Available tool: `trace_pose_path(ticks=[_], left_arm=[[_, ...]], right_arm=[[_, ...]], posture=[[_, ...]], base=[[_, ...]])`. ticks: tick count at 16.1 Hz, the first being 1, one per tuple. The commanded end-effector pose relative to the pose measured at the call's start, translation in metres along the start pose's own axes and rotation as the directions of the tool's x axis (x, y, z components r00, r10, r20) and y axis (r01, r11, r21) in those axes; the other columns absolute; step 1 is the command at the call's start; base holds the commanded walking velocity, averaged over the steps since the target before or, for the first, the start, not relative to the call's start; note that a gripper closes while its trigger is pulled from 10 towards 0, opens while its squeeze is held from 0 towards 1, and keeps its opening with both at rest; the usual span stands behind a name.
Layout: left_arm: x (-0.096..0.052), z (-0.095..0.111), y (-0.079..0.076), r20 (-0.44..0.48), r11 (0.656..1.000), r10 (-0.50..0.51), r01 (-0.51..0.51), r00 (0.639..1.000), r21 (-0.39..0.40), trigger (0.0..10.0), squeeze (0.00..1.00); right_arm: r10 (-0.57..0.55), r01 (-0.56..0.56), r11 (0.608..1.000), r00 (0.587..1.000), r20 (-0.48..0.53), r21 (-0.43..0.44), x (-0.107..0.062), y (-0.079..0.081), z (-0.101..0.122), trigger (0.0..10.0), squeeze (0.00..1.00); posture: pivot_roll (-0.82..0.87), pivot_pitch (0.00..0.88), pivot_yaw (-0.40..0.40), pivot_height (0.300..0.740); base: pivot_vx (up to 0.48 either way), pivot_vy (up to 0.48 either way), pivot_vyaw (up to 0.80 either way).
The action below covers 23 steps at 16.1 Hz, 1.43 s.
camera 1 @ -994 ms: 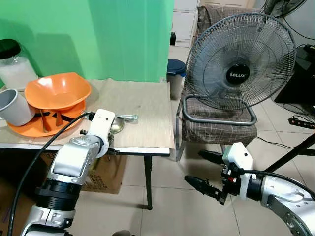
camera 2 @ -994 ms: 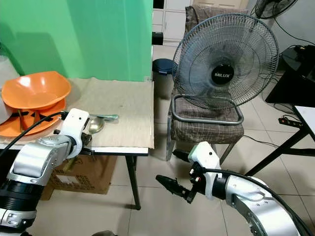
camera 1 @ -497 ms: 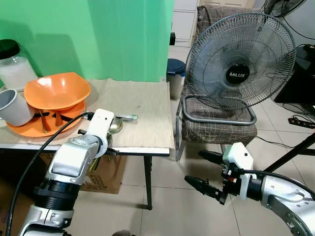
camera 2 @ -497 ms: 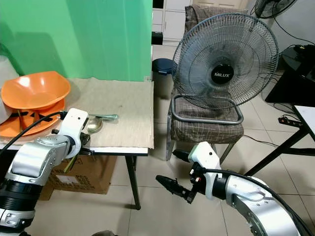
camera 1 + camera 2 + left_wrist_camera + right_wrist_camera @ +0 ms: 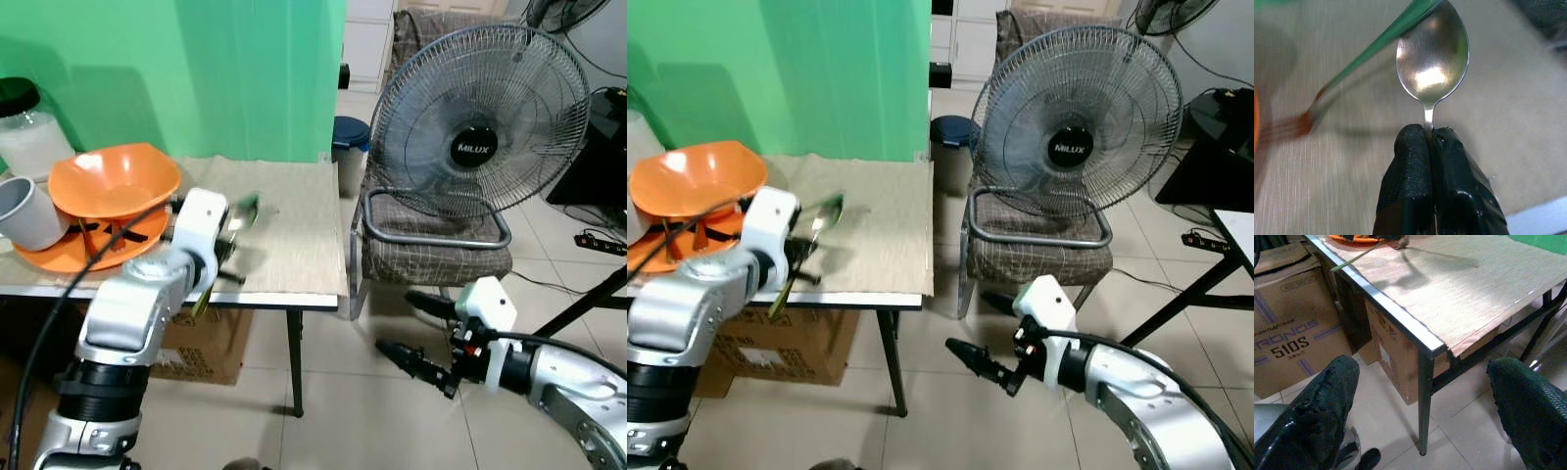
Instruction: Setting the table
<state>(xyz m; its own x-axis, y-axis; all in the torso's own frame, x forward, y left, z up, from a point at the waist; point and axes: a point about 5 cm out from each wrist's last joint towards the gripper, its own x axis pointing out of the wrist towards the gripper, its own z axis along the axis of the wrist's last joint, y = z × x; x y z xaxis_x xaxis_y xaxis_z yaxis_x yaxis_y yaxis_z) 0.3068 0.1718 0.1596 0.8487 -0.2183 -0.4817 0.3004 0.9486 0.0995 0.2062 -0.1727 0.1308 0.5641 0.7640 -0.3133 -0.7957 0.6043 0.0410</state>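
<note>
The left pincer [image 5: 1430, 147] is clamped on the spoon [image 5: 1432, 61], which has been lifted off the table [image 5: 294, 211] where it lay a second ago; placement at a setting remains. The right pincer [image 5: 419, 333] hangs spread wide

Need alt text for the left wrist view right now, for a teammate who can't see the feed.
The left gripper is shut on the thin neck of a metal spoon, its shiny bowl facing the camera above a beige table mat. A green-handled fork with orange tines runs slantwise beside the spoon bowl; whether it is also gripped cannot be told.
</note>
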Motion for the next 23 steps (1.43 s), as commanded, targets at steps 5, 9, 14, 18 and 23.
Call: trace_pose_path(ticks=[5, 9, 14, 18, 23], left_arm=[[-0.008, 0.017, 0.002, 0.133, 0.998, -0.064, 0.067, 0.989, -0.016, 0.0, 0.00], [-0.001, 0.012, 0.008, 0.120, 0.998, -0.035, 0.041, 0.992, -0.049, 0.0, 0.00], [0.015, 0.019, -0.001, 0.129, 0.993, -0.071, 0.082, 0.989, -0.080, 0.0, 0.00], [0.024, 0.030, -0.011, 0.165, 0.992, -0.084, 0.098, 0.983, -0.076, 0.0, 0.00], [0.036, 0.040, -0.025, 0.174, 0.989, -0.121, 0.134, 0.977, -0.064, 0.0, 0.00]], right_arm=[[0.008, -0.009, 1.000, 0.999, 0.046, 0.015, 0.001, 0.007, 0.007, 10.0, 0.00], [-0.031, 0.030, 0.999, 0.998, 0.047, 0.030, 0.004, 0.006, 0.005, 10.0, 0.00], [-0.246, 0.244, 0.969, 0.968, 0.056, 0.046, 0.001, -0.021, 0.003, 10.0, 0.00], [-0.327, 0.324, 0.945, 0.942, 0.073, 0.053, -0.003, -0.027, 0.003, 10.0, 0.00], [-0.397, 0.393, 0.917, 0.914, 0.084, 0.066, -0.004, -0.034, 0.003, 10.0, 0.00]], posture=[[0.04, 0.000, -0.009, 0.740], [0.04, 0.000, -0.003, 0.740], [0.03, 0.000, 0.016, 0.740], [0.02, 0.000, 0.030, 0.740], [0.01, 0.000, 0.039, 0.740]], base=[[0.000, 0.000, 0.00], [0.000, 0.000, 0.00], [0.000, 0.000, 0.00], [0.000, 0.000, 0.00], [0.000, 0.000, 0.00]])
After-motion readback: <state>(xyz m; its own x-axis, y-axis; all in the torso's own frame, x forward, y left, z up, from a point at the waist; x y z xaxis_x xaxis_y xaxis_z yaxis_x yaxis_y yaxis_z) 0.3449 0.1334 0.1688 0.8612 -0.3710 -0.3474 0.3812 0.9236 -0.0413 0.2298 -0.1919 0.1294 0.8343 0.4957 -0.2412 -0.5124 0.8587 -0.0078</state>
